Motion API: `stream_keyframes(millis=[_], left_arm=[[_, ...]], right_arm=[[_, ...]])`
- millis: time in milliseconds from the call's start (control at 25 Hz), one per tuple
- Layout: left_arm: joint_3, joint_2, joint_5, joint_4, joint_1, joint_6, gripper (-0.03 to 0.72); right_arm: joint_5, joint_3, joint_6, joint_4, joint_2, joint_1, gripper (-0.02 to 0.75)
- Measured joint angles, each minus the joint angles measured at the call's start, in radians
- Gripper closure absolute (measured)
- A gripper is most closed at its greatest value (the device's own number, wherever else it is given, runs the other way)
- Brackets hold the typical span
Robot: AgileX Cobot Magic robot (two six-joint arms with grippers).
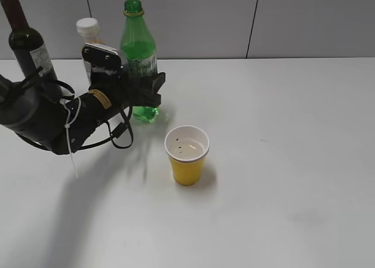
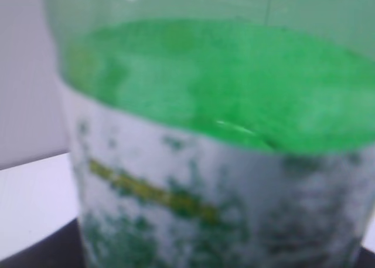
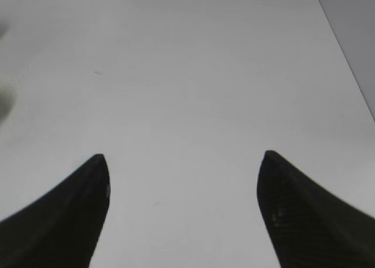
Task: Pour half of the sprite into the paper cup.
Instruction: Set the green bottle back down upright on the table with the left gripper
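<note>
Left gripper (image 1: 146,87) clamped around the sprite (image 1: 139,51); right gripper (image 3: 183,180) spread open, idle; set the sprite down upright, then open the left gripper

Glossy, see-through green plastic on the sprite (image 1: 139,51), light glinting off its shoulder; up close in the left wrist view its label (image 2: 193,203) looks like a thin printed film, white with green speckle, though blurred. The cup (image 1: 187,155) is paper, yellow and matt outside, plain white inside with a rolled rim. Far left, the wine bottle (image 1: 26,42) is dark shiny glass with a pale paper-like label. The table (image 1: 293,162) is white, smooth, faintly sheened. The left gripper (image 1: 149,89) is matt black; the right gripper (image 3: 181,212) fingers (image 3: 70,221) show the same dull black, finely textured.
</note>
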Motion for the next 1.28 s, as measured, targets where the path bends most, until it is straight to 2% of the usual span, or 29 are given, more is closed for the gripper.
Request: stream_keyframes(millis=[360, 560, 640, 880, 1280], left_arm=[[-0.007, 0.014, 0.015, 0.001, 0.0, -0.045, 0.23], [-0.009, 0.011, -0.004, 0.001, 0.0, -0.061, 0.043], [-0.009, 0.006, -0.01, 0.001, 0.0, -0.063, 0.013], [0.042, -0.048, -0.009, 0.008, 0.0, -0.064, -0.002], [0.215, -0.15, -0.02, 0.017, 0.0, -0.064, -0.002]], right_arm=[[0.0, 0.0, 0.0, 0.0, 0.0, 0.0, 0.146], [0.0, 0.0, 0.0, 0.0, 0.0, 0.0, 0.147], [0.0, 0.0, 0.0, 0.0, 0.0, 0.0, 0.147], [0.0, 0.0, 0.0, 0.0, 0.0, 0.0, 0.147], [0.0, 0.0, 0.0, 0.0, 0.0, 0.0, 0.146]])
